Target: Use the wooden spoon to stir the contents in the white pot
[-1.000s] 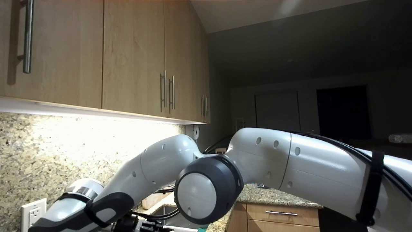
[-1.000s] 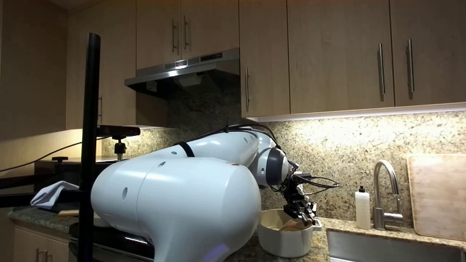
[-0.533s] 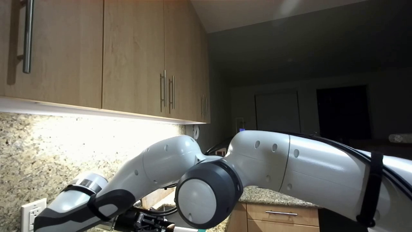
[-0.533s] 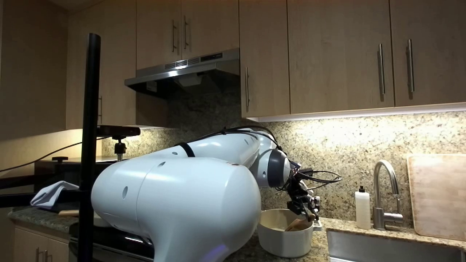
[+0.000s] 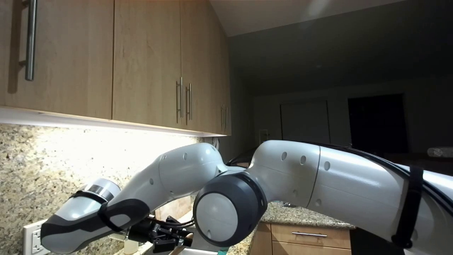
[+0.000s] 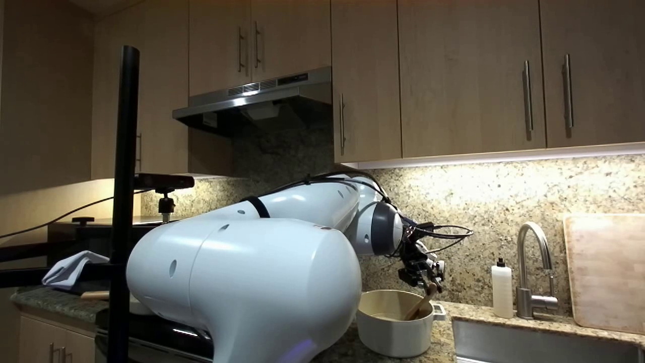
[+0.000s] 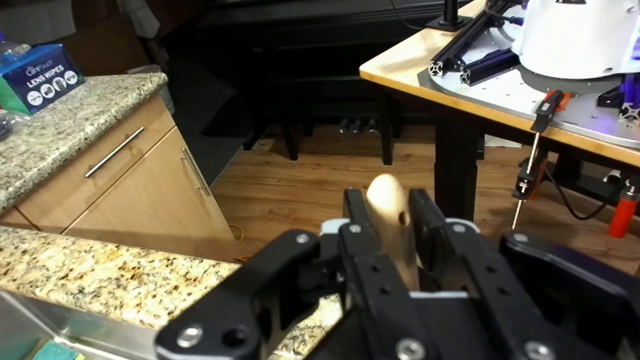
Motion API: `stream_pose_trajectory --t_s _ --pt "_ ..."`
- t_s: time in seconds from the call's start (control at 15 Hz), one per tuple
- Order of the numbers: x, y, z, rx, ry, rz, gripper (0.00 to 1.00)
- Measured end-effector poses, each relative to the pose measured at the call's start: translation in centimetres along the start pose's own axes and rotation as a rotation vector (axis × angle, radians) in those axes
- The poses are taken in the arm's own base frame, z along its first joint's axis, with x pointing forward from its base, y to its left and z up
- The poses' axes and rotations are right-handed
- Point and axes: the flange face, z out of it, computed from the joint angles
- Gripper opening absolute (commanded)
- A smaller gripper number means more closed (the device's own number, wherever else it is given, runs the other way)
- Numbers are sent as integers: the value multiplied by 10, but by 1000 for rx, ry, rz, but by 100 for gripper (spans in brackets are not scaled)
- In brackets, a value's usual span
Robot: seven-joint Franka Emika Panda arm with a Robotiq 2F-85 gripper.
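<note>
The wooden spoon (image 6: 419,306) slants down into the upright white pot (image 6: 395,337).

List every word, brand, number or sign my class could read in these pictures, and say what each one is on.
"careTouch": on the blue box in the wrist view, slightly blurred.
"LENS WIPES": on the same box, below the brand.
Round white symbols on that box: too small to make out.
Small mark on the robot arm, in an exterior view: too small to read.
No number can be read.
</note>
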Motion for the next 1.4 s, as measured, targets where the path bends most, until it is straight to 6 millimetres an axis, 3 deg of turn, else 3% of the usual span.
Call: stream_pose_trajectory --t_s 0.33,0.93,1.4 --pt "-5 -15 -7 -21 -28 6 9" --pt "-21 -81 -43 -152 -39 4 9" --pt "-45 -65 -44 -169 -89 25 9"
